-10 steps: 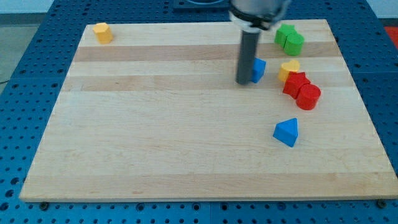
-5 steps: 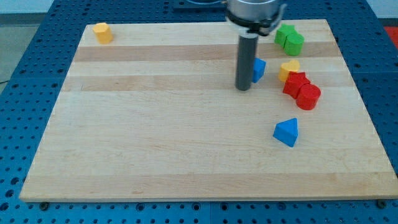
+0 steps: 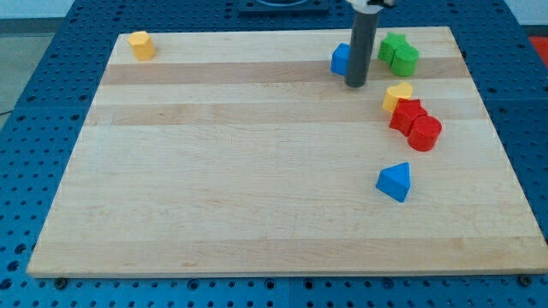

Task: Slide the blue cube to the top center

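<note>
Pale wood board (image 3: 257, 171) sits on a blue pegboard bench (image 3: 34, 85). Blue cube (image 3: 341, 58) is near the board's top edge, a bit to the view's right of center, partly hidden behind the rod. My tip (image 3: 355, 85) rests on the board just below-right of the cube, touching or nearly so; can't tell which. Tool is a bare rod w/ nothing held.

Green blocks (image 3: 399, 53) sit just right of the rod, shapes unclear. Yellow heart-ish block (image 3: 397, 95) is lower right, w/ two red blocks (image 3: 415, 125) touching below it. Blue triangular block (image 3: 395, 181) lies well below those. Yellow block (image 3: 140, 44) sits at top-left corner.
</note>
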You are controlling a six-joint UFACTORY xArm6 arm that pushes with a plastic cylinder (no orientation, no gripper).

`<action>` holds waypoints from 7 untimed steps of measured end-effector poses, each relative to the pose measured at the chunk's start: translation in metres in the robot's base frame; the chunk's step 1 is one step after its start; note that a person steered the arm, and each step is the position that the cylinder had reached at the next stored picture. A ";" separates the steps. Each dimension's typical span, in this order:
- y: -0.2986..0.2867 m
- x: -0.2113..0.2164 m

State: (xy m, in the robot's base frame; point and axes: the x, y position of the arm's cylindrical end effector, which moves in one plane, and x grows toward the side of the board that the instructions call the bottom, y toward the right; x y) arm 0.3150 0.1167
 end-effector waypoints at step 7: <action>-0.046 -0.112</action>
